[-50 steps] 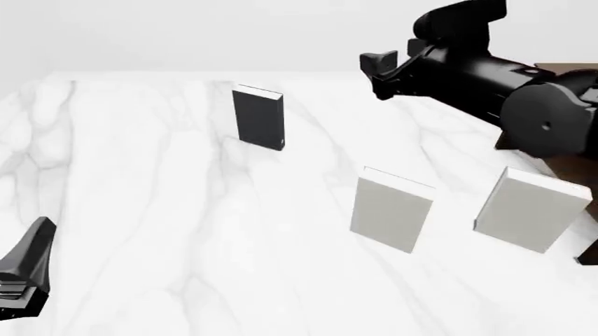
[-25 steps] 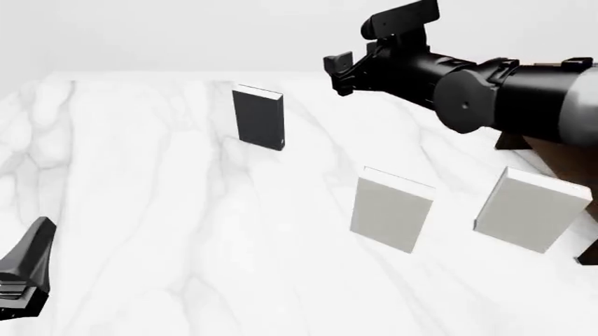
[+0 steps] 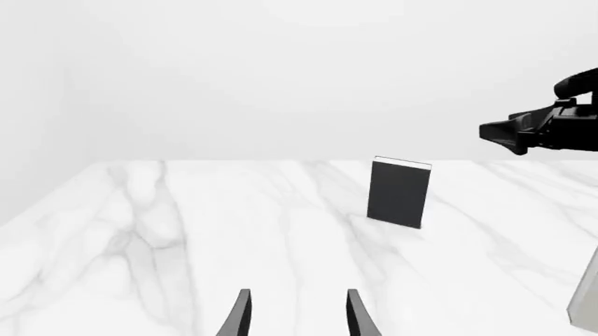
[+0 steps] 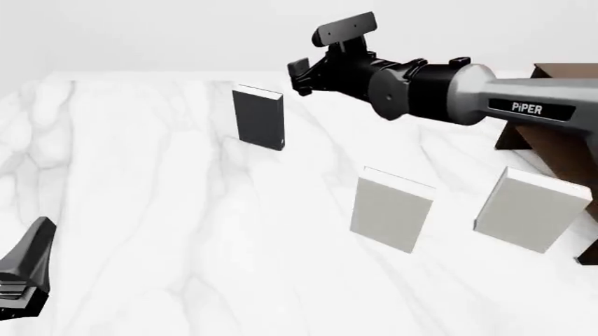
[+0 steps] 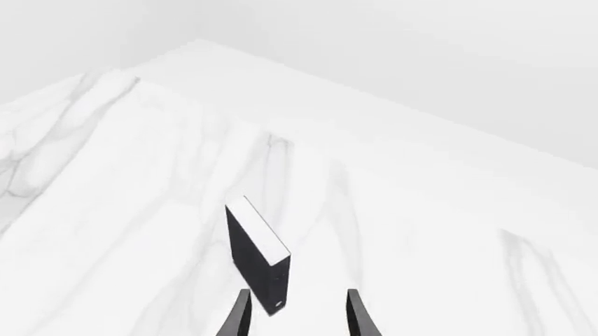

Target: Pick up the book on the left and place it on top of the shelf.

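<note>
The dark charcoal book (image 4: 259, 117) stands upright at the far left-centre of the marble table; it also shows as book (image 3: 400, 192) and book (image 5: 257, 259). My right gripper (image 4: 299, 78) hovers in the air just right of the book's top and apart from it, open, fingers (image 5: 241, 316) spread with nothing between them. The left gripper (image 4: 28, 262) rests low at the near left corner, far from the book, open and empty, as its fingers (image 3: 357, 316) show. The dark brown shelf (image 4: 565, 150) stands at the right edge, partly behind the right arm.
Two light grey books stand upright nearer to me: one (image 4: 393, 213) right of centre, one (image 4: 531, 208) close to the shelf. A sliver of a grey book (image 3: 587, 297) shows in the left wrist view. The right arm (image 4: 439, 91) spans above them.
The right arm has swung left across the table, bringing its gripper from right of centre to just beside the dark book's top. The left arm and all books have stayed still.
</note>
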Tool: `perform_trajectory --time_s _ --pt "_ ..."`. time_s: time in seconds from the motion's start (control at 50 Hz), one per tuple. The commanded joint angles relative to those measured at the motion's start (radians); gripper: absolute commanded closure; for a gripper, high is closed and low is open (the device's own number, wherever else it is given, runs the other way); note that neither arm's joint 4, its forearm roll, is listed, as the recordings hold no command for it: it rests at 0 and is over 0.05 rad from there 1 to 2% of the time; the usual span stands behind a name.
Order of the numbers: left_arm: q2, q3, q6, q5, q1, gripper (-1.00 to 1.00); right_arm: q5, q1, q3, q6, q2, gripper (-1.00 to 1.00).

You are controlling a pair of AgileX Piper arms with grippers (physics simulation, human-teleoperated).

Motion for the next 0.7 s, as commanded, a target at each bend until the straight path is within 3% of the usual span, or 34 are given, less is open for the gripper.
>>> perform_trajectory --time_s 0.02,0.7 --pt "0.000 0.000 0.000 0.000 0.000 -1.00 -0.020 0.005 -0.051 0.006 0.073 -1.00" --pt "0.000 0.000 0.000 0.000 0.000 -1.00 -0.037 0.013 -0.104 0.045 0.179 -1.00"
